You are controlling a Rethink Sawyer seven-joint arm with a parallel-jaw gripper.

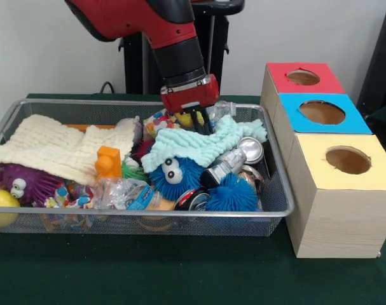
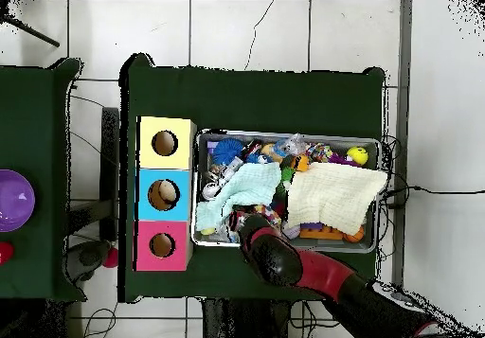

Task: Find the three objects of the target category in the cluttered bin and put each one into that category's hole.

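Note:
The wire mesh bin (image 1: 142, 215) is full of clutter; in the overhead view its rim (image 2: 284, 133) shows beside the boxes. My gripper (image 1: 196, 121) reaches down into the bin's far right part, at the edge of a mint cloth (image 1: 199, 143). A small pale yellow soft thing (image 1: 185, 119) sits right at the gripper; I cannot tell whether it is held. The striped tiger is not visible. The red-faced hole (image 1: 303, 77) is on the farthest wooden box, to the bin's right, and also shows in the overhead view (image 2: 162, 245). In the overhead view the arm (image 2: 275, 254) hides the gripper.
Blue-faced hole (image 1: 322, 112) and yellow-faced hole (image 1: 348, 159) stand nearer the camera. In the bin lie a cream cloth (image 1: 59, 149), blue puffer balls (image 1: 173, 176), a purple puffer (image 1: 24, 181), an orange block (image 1: 108, 161), cans (image 1: 250, 150) and a yellow ball (image 1: 0, 206).

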